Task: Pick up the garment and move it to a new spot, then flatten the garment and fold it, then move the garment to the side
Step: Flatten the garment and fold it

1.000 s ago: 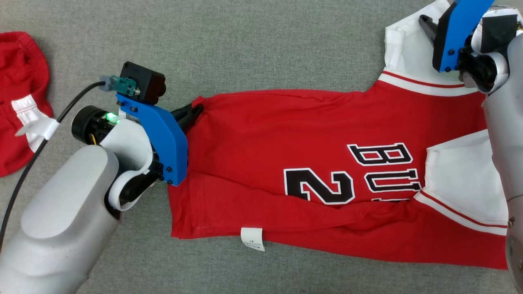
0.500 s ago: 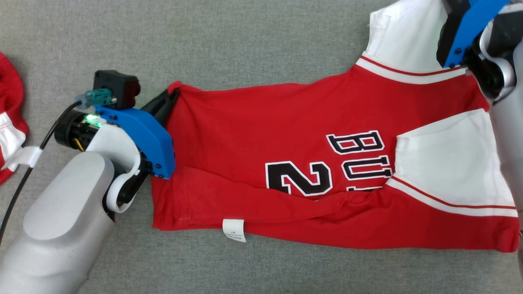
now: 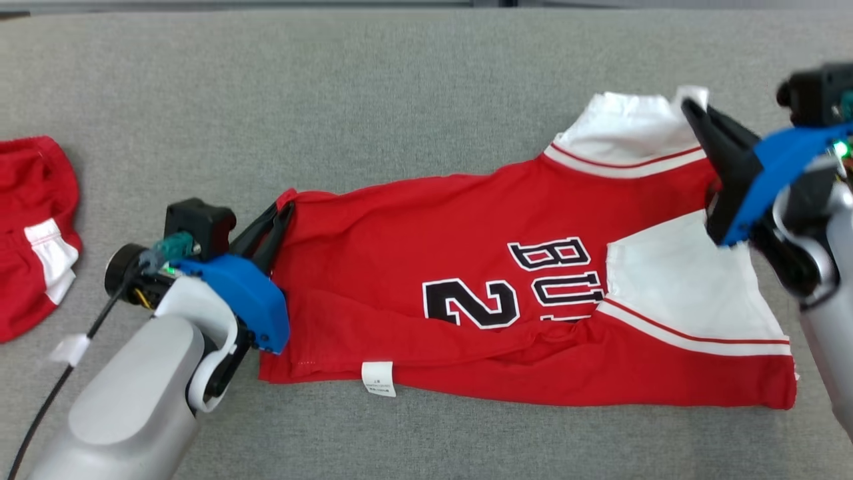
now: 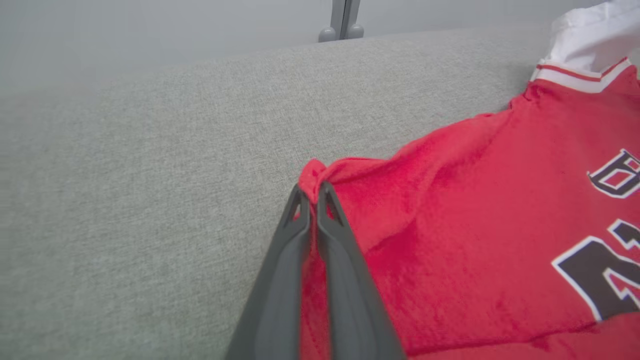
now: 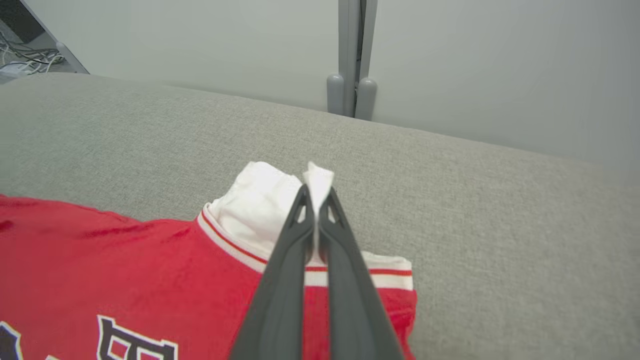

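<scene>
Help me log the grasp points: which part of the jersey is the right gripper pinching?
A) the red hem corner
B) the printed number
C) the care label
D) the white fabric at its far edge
D: in the right wrist view, the right gripper is shut on a fold of the jersey's white fabric; the left gripper holds the red corner.

- Two garments lie on the surface (image 3: 373, 93): one red-and-white jersey (image 3: 466, 267) and one other red piece (image 3: 30, 213) at the left edge.
- Two grippers show: one left gripper (image 3: 286, 201) and one right gripper (image 3: 690, 107).
- One white label (image 3: 378, 379) hangs at the jersey's lower hem.
- One black cable (image 3: 36, 417) runs beside the left arm.
</scene>
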